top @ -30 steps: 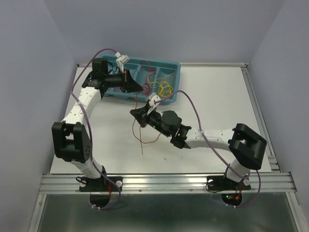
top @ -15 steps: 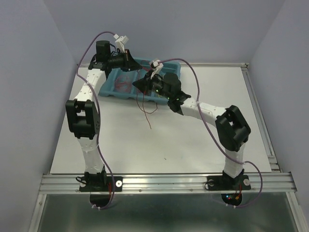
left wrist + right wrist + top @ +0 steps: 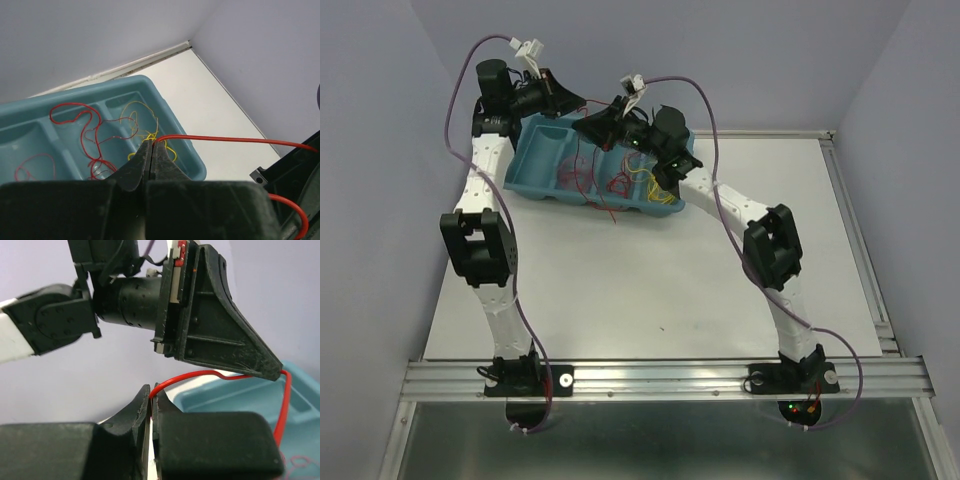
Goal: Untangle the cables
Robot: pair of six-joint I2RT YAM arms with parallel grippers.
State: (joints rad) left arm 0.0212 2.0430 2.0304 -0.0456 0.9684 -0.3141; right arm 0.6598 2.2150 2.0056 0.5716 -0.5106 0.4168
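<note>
Above the tray (image 3: 545,193), the left pincer (image 3: 151,145) and right pincer (image 3: 151,392) are each clamped on one red wire (image 3: 225,139) stretched between them; the other cables (image 3: 95,135) inside it look tangled, so much is left to do

The teal moulded-plastic compartment tray (image 3: 22,130) looks smooth with a soft sheen. The thin red plastic-sheathed wire (image 3: 225,139) is glossy. The left gripper's black plastic fingers (image 3: 215,335) are matt, finely scuffed. The white table top (image 3: 620,290) is matt; the ribbed aluminium rail (image 3: 670,378) shines dully.
</note>
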